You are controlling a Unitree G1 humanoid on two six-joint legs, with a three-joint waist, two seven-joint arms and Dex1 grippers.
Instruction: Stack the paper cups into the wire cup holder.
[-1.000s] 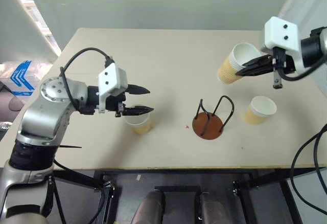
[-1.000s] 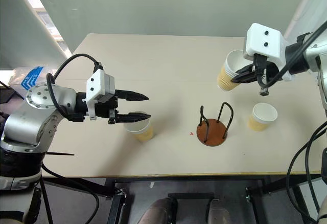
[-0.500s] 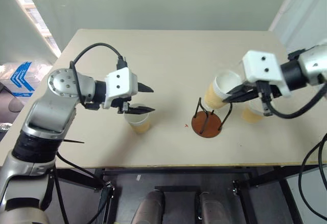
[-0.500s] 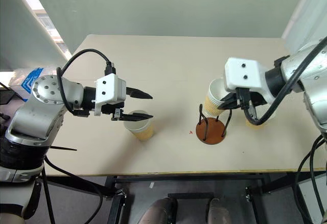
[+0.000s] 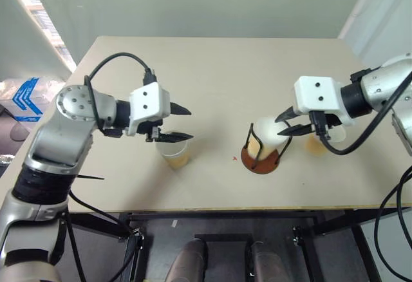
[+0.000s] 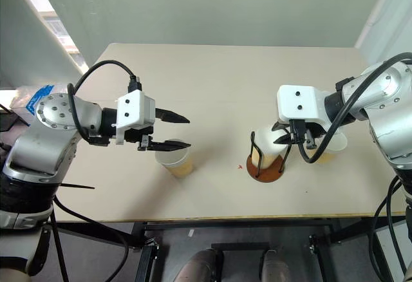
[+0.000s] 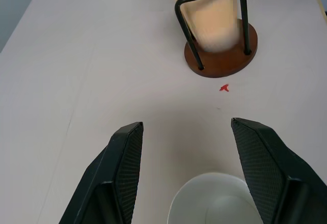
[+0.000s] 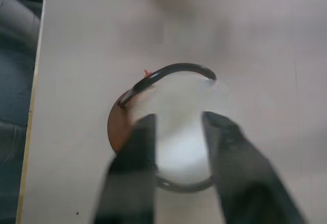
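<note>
We're letting go: our right gripper [image 5: 288, 122] has its black fingers parted just above the tan paper cup with the white rolled rim [image 5: 262, 140], which sits inside the thin black wire loops of the round reddish-brown wire cup holder [image 5: 261, 161], near the bench's front edge. Best to lift straight up so a fingertip doesn't catch the soft rim or a wire. Our left gripper [image 5: 183, 123] hangs about half open over a second tan tapered cup [image 5: 174, 152] toward the front left. A third cup [image 5: 316, 144] stands behind the right gripper. Light, crushable paper; smooth matte bench [image 5: 212, 69].
</note>
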